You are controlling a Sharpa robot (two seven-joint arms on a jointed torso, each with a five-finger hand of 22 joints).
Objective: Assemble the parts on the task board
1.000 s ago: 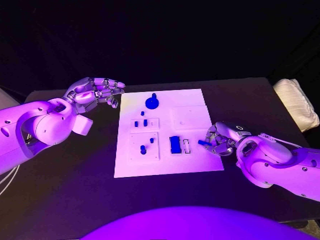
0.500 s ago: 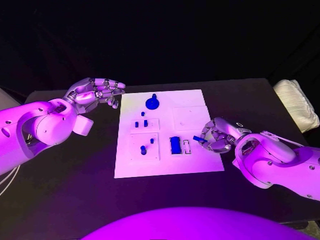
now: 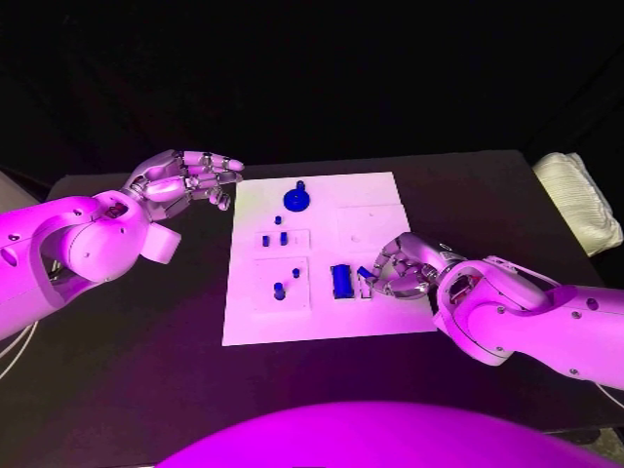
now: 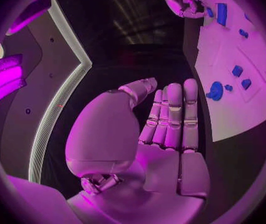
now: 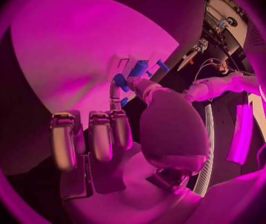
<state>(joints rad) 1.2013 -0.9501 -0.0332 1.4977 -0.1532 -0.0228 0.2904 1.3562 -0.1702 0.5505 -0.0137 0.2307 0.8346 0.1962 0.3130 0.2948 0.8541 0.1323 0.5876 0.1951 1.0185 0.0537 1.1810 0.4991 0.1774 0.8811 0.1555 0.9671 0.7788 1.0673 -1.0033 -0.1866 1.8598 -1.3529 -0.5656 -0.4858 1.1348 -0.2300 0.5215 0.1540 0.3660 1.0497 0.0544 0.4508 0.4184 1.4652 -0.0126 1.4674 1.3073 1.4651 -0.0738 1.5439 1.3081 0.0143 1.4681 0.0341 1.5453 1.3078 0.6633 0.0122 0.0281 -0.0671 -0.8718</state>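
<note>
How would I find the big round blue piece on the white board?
Look at the white board in the middle of the black table. Near its far edge, close to the left hand, sits the round blue piece with a small knob at its far side. The other blue pieces are smaller pegs and bars.

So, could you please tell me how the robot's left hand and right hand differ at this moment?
The left hand hovers off the task board, beside its far left corner; the right hand is over the board's right side. The left hand holds nothing, fingers loosely extended; the right hand pinches a small blue part beside the blue block. Both are silver hands on white arms.
</note>
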